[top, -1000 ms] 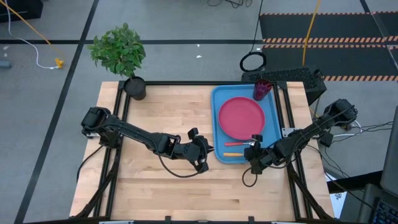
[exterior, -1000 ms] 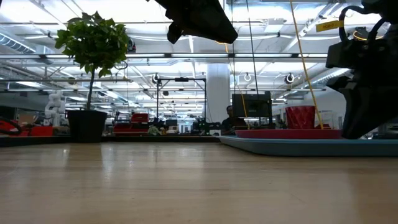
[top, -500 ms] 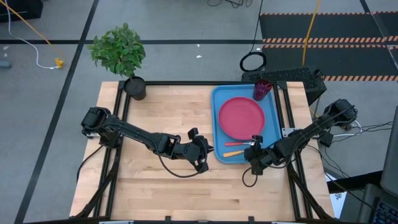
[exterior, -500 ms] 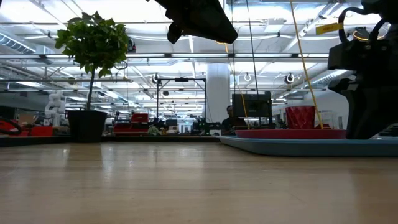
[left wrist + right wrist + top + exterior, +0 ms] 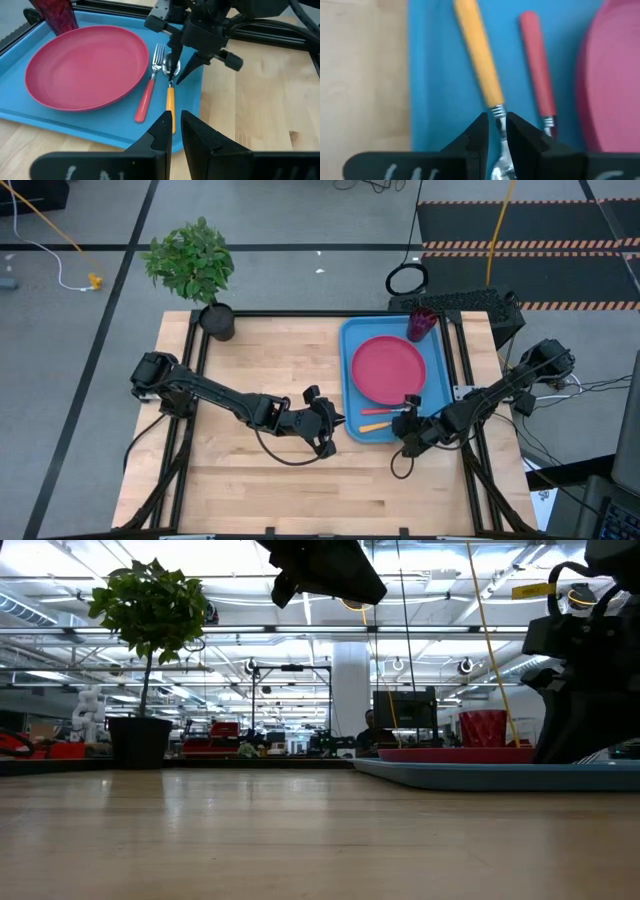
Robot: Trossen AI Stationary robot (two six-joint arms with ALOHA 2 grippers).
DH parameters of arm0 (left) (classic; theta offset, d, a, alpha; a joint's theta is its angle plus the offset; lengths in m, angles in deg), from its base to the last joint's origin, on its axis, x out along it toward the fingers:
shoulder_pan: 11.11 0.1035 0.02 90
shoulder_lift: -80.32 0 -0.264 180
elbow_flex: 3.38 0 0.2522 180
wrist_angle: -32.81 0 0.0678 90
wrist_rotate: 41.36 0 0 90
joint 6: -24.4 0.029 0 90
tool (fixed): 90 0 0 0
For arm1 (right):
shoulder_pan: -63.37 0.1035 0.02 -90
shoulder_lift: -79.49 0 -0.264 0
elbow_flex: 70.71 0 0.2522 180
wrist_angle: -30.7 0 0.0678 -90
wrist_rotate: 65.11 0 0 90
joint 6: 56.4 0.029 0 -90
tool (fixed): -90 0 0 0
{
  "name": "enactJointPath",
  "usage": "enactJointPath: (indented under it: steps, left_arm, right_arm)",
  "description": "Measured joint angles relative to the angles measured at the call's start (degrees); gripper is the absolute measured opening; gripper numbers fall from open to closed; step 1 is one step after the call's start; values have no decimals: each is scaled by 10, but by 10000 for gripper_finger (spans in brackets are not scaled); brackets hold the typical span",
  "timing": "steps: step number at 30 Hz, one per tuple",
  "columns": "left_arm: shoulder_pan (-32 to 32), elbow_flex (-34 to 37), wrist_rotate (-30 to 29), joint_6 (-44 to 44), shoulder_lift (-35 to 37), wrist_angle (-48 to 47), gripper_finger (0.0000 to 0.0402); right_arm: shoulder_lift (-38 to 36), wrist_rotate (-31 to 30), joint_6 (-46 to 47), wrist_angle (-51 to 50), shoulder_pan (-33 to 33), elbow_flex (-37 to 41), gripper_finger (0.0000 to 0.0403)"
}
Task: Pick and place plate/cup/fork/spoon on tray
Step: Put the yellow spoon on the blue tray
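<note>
No legible text, no labels or brands — no numbers, no signs.

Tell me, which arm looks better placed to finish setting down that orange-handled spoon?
The right: its pincer is already around the spoon on the tray, beside the fork. The left pincer waits above the table.

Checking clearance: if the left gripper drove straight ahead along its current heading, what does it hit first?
Likely the orange-handled spoon on the tray, just past the tray's near rim; the right gripper sits at the spoon's bowl end. Depth is uncertain, and the left gripper hangs above the table.
</note>
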Motion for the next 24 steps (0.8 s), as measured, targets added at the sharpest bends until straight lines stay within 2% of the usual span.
enactJointPath:
  steps: [10, 16, 24]
  left_arm:
    - [2, 0, 0, 4, 0, 0, 40]
    - [2, 0, 0, 4, 0, 0, 40]
    - [3, 0, 0, 6, 0, 0, 40]
  right_arm:
    - [0, -3, -16, 26, -4, 19, 59]
    - [0, -3, -40, 94, -4, 49, 59]
    - [0, 15, -32, 92, -4, 51, 59]
